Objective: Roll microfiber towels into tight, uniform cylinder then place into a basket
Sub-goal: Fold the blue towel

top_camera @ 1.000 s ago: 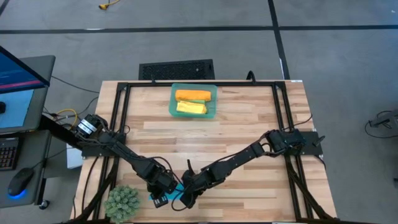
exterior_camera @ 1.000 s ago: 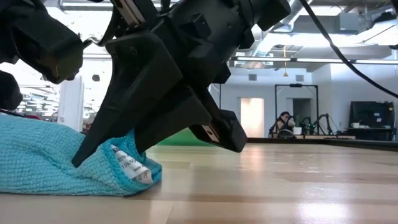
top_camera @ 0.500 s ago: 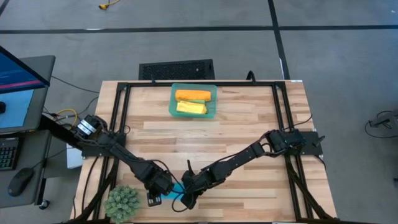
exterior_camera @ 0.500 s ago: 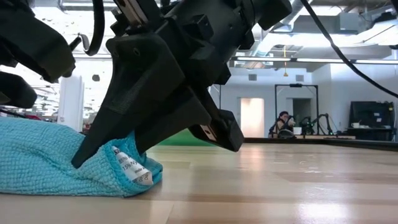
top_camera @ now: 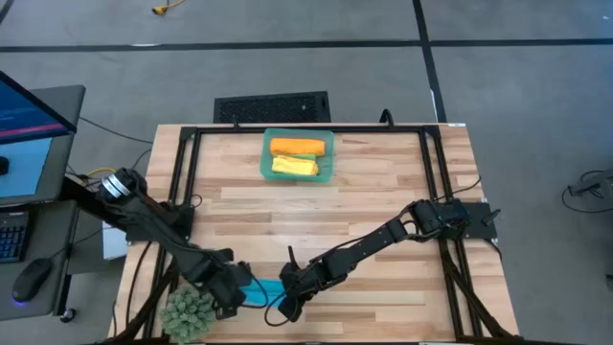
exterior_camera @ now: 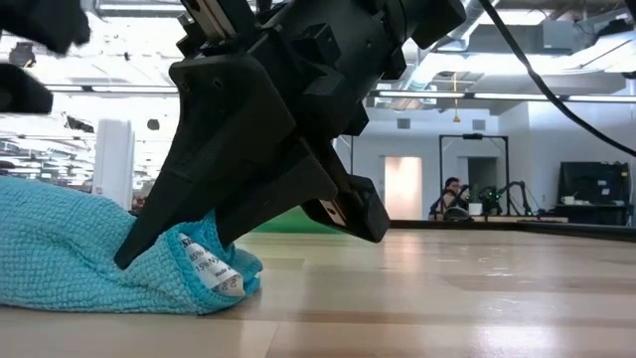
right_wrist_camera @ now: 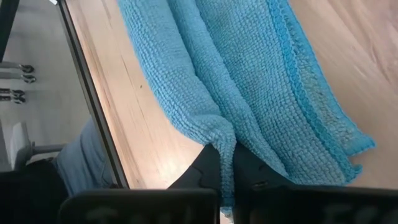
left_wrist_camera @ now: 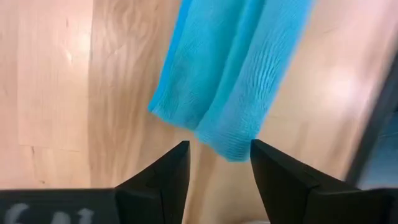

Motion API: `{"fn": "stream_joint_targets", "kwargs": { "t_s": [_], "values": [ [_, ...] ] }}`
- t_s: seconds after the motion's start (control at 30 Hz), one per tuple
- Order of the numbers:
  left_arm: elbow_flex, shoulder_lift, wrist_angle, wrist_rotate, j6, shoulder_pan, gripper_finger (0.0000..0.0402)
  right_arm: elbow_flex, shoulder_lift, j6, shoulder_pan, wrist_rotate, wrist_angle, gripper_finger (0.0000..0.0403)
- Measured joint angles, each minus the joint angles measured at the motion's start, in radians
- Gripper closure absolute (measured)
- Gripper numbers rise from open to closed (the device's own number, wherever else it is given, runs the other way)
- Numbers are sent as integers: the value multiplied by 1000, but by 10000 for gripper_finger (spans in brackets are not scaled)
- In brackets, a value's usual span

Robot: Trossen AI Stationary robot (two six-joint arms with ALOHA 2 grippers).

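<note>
Left gripper [left_wrist_camera: 214,163] has let go and backed off the blue towel [top_camera: 264,290], jaws apart, empty. Your right gripper [top_camera: 287,300] stays pinched on that towel's end (near table edge). Farther back, orange towel [top_camera: 297,147] and yellow towel [top_camera: 294,166] sit rolled in the basket [top_camera: 328,158].

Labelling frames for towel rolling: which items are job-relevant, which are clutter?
Job:
- blue towel, pinched by the right end effector
- orange roll and yellow roll, in the basket
- left end effector, open beside the blue towel

Clutter:
- spiky green plant ball
- keyboard, mouse
</note>
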Motion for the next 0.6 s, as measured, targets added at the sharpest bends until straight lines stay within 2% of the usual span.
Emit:
{"fn": "stream_joint_targets", "kwargs": {
  "t_s": [0.2,0.3,0.47,0.6],
  "values": [
    [0,-102,34,-182,-42,-107,244,0,0,7,0,0,1,382],
    [0,-107,117,-275,25,-176,244,0,0,7,0,0,2,382],
    [1,-49,305,-362,198,-247,244,0,0,9,0,1,2,374],
    [1,25,378,-370,258,-252,244,-1,0,9,0,0,3,382]
  ]
}}
